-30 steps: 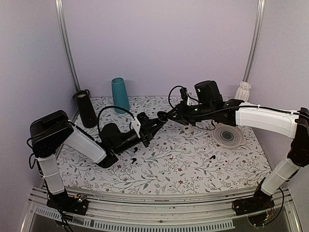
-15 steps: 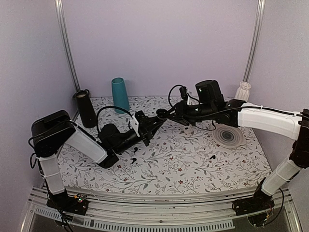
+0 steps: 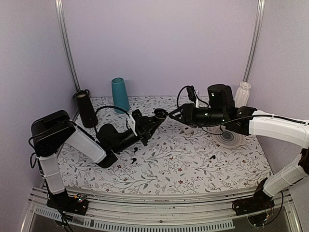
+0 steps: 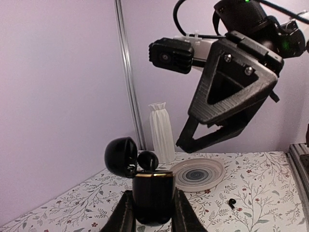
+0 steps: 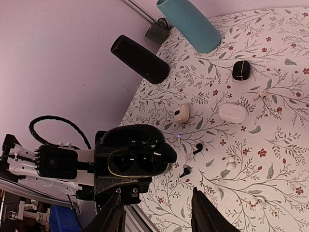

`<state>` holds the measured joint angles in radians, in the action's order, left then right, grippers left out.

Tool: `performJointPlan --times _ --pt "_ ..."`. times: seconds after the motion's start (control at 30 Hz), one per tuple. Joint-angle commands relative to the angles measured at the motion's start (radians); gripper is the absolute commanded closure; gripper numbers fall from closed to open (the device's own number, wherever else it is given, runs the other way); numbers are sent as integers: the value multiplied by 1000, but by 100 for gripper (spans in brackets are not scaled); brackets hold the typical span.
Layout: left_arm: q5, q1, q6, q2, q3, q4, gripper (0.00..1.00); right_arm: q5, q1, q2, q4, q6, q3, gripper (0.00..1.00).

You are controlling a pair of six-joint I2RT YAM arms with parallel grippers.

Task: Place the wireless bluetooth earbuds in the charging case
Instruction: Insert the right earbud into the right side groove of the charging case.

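The left jaws are clamped on the lower body of the charging case (image 4: 153,195), holding it upright in the air above the bench (image 3: 183,169), about midway along its far edge. The case's lid (image 4: 120,155) is swung open to one side, and the rounded head of one black earbud (image 4: 147,159) stands out of the open top beside it. The right jaws face the case from just beside it, spread apart with nothing between them; in the right wrist view the open wells of the case lie beyond their tips. Two more black earbuds (image 3: 135,150) (image 3: 133,159) lie close together on the bench beneath the left arm (image 3: 91,142), left of the middle. Another black earbud (image 3: 212,157) lies alone toward the near right corner. A small squarish black case (image 5: 241,70), two white cases (image 5: 233,112) (image 5: 182,113) and a few white earbuds (image 5: 231,162) are scattered over the flowered bench top. At the far left corner a black cylinder (image 3: 87,108) and a teal cylinder (image 3: 120,95) stand near each other. A white ribbed vase (image 3: 243,91) stands at the far right corner, with a ringed round dish (image 3: 231,141) nearer in, partly under the right arm (image 3: 275,128).
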<state>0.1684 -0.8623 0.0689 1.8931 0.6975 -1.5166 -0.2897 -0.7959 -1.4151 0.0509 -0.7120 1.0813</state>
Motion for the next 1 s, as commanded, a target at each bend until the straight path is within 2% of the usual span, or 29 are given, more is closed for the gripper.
performJointPlan --times 0.0,0.17,0.37,0.57,0.97 --pt "114 30 -67 -25 -21 -125 100 -24 36 93 -143 95 -68 53" --pt "240 53 -151 -53 -42 -202 100 -38 91 111 -164 161 -107 60" --pt "342 68 -228 -74 -37 -262 100 -120 93 50 -197 232 -84 67" --pt "347 69 -258 -75 -30 -290 100 -179 85 -1 -198 252 -44 69" --pt "321 67 -241 -67 -24 -287 100 -127 30 -27 -193 186 -54 72"
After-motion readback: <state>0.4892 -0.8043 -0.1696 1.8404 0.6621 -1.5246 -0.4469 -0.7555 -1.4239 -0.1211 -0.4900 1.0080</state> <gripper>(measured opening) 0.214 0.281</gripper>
